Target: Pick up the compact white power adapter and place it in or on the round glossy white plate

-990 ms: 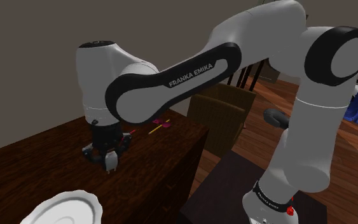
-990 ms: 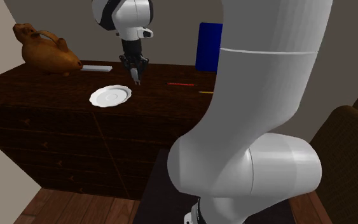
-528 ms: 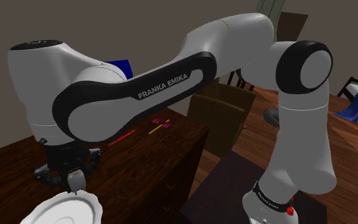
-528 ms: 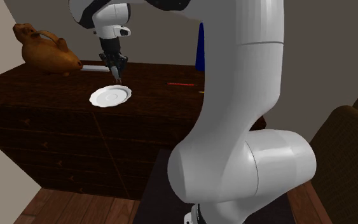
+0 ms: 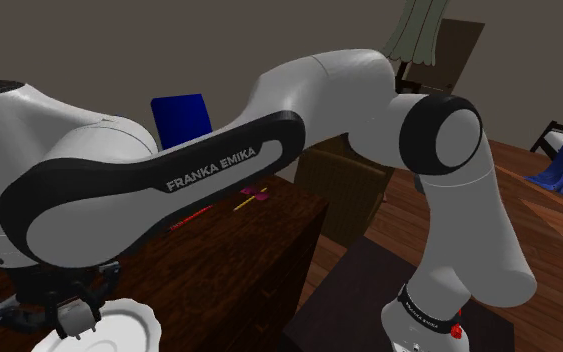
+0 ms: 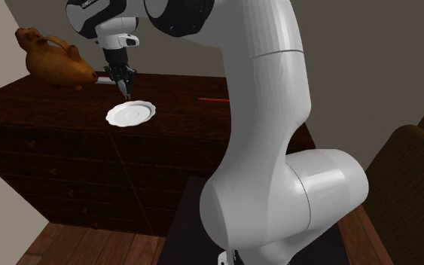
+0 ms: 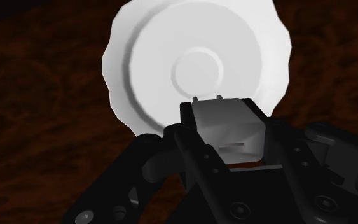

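Observation:
The round white plate with a scalloped rim lies on the dark wooden dresser top. My gripper hangs just above the plate's far edge, pointing down. In the wrist view the fingers are shut on the small white power adapter, whose two prongs point toward the plate below. In the shoulder view the gripper with the adapter sits low at the left, beside the plate.
A brown animal-shaped jug and a flat white bar sit behind the plate. A blue box, a red pencil, a yellow stick and a small magenta piece lie farther along the top. A brown chair stands past the dresser's end.
The gripper has carried the adapter along the dresser top toward the second exterior view's left, from beside the plate to above its far edge. The plate has not moved.

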Robot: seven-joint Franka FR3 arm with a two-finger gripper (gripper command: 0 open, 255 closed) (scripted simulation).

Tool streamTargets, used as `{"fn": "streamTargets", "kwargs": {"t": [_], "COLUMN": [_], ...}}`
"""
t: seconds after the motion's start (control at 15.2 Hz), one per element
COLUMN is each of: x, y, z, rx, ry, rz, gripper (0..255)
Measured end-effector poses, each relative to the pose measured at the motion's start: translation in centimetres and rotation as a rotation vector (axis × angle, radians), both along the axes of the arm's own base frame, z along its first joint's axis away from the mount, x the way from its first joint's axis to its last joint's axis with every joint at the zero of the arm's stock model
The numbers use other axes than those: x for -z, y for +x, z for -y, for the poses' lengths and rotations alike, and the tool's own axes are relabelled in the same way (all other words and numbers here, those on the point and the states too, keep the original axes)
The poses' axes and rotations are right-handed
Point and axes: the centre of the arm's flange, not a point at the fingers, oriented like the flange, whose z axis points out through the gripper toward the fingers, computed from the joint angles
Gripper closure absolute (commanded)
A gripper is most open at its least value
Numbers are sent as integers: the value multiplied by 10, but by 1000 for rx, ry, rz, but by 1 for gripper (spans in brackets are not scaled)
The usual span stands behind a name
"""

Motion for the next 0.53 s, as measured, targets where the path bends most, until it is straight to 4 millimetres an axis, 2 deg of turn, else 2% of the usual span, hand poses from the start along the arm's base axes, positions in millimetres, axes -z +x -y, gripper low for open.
{"fn": "streamTargets", "kwargs": {"t": [0.53], "x": [43], "y": [-1], "z": [-1], "rx": [0], "ry": [0], "rz": [0], "gripper": [255]}}
